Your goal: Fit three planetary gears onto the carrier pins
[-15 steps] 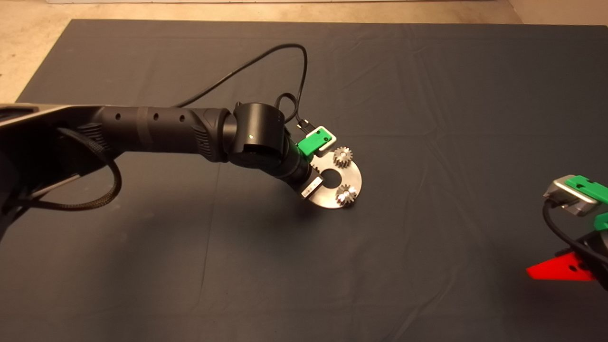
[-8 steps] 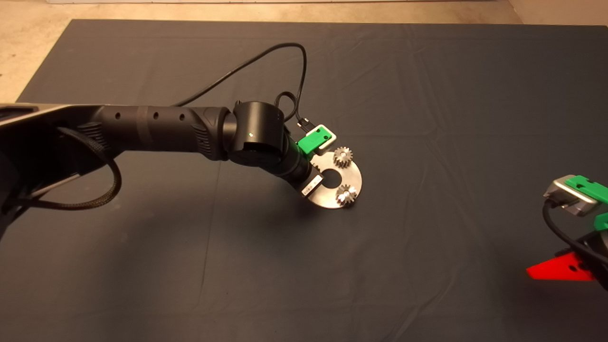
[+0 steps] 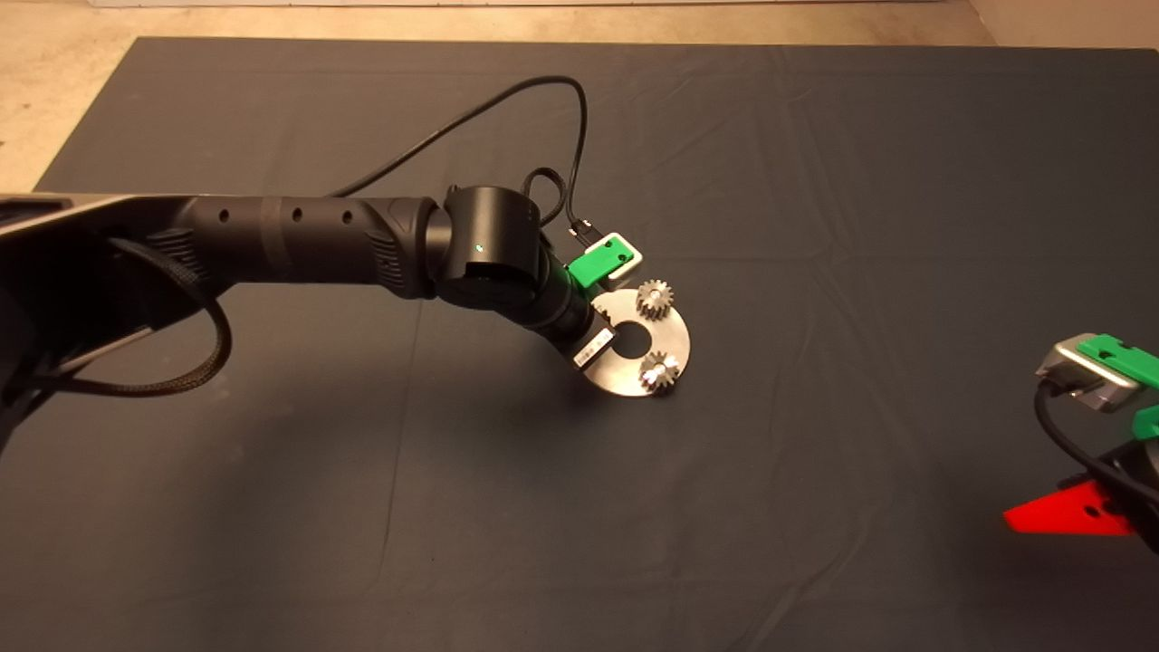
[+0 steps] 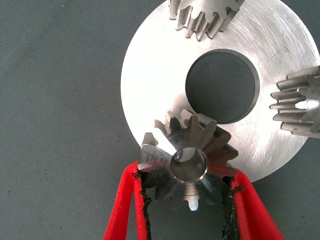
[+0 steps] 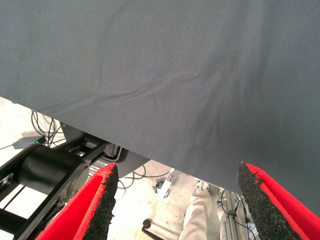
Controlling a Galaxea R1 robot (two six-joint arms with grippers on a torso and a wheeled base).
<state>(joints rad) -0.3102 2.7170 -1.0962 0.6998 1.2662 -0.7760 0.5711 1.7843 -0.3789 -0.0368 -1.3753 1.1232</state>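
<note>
No readable text or labels

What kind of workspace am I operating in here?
Probably a robot lab assembly bench: a dark mat on a table, a silver carrier disc with gears, and cables and equipment beyond the edge.

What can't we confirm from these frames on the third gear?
- Head view: the third gear and left pincer tips, hidden under the wrist.
- Left wrist view: whether the third gear, held in the left pincer, is seated; its bore hides the pin.
- Left wrist view: the other two gears, cut off at the picture edges.
</note>
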